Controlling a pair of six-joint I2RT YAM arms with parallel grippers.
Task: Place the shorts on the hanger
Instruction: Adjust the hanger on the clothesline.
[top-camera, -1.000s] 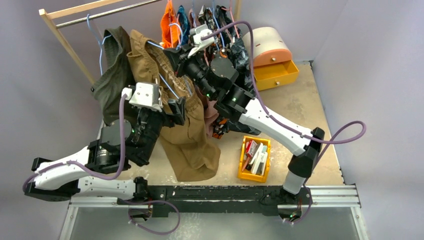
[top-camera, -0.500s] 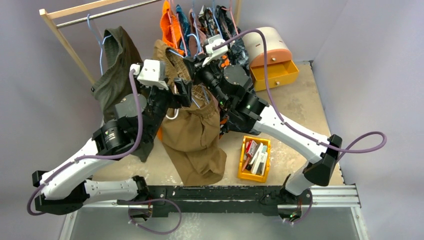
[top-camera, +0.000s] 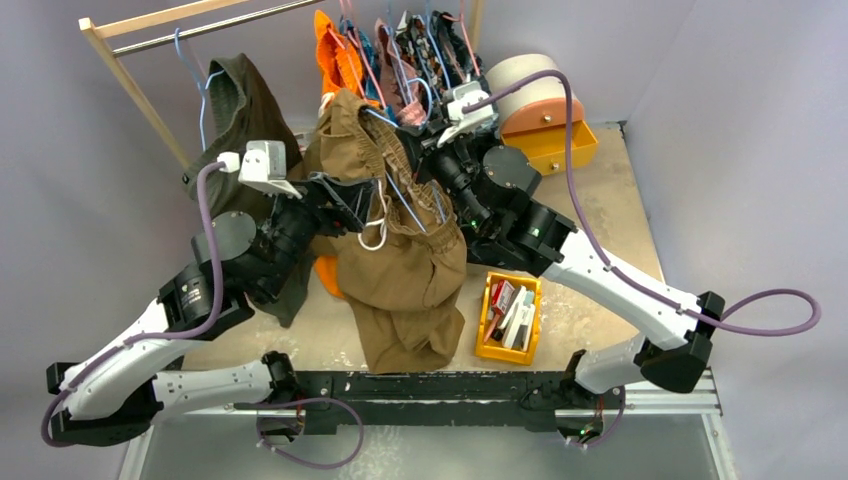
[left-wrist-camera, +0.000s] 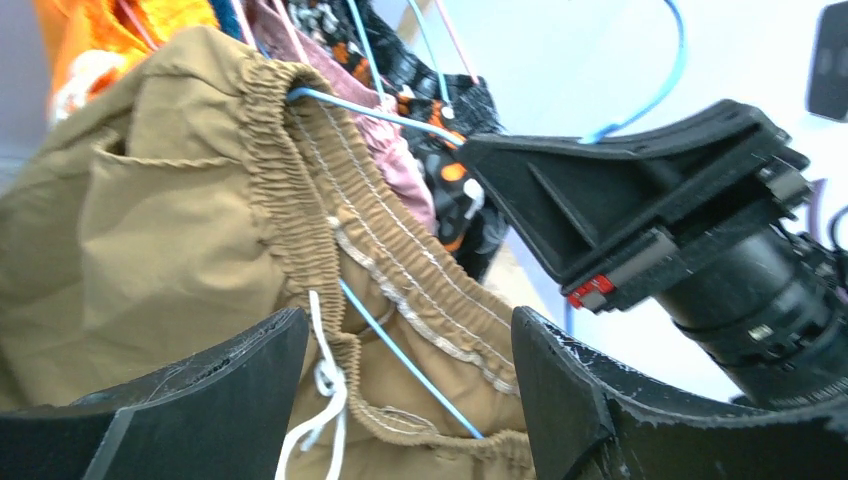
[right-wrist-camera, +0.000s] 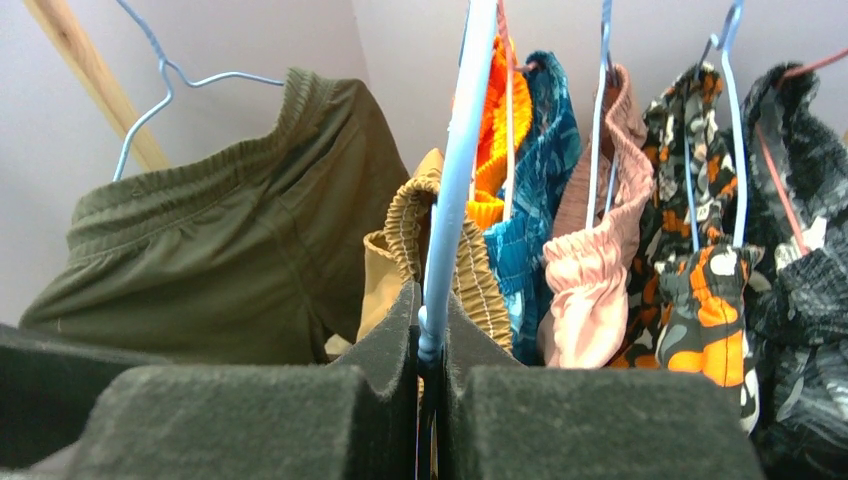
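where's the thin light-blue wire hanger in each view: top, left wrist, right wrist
top external: thin light-blue wire hanger at centre, crossing the shorts' open top.
left wrist: hanger lower centre, slanting through the waistband.
right wrist: hanger upright at centre, pinched between the right fingers.
shared landmark: gathered elastic waistband of the tan-brown cloth shorts.

We note soft, even light, faint shadows. Left wrist view: left gripper's black fingers (left-wrist-camera: 200, 410) sharp, scratches visible.
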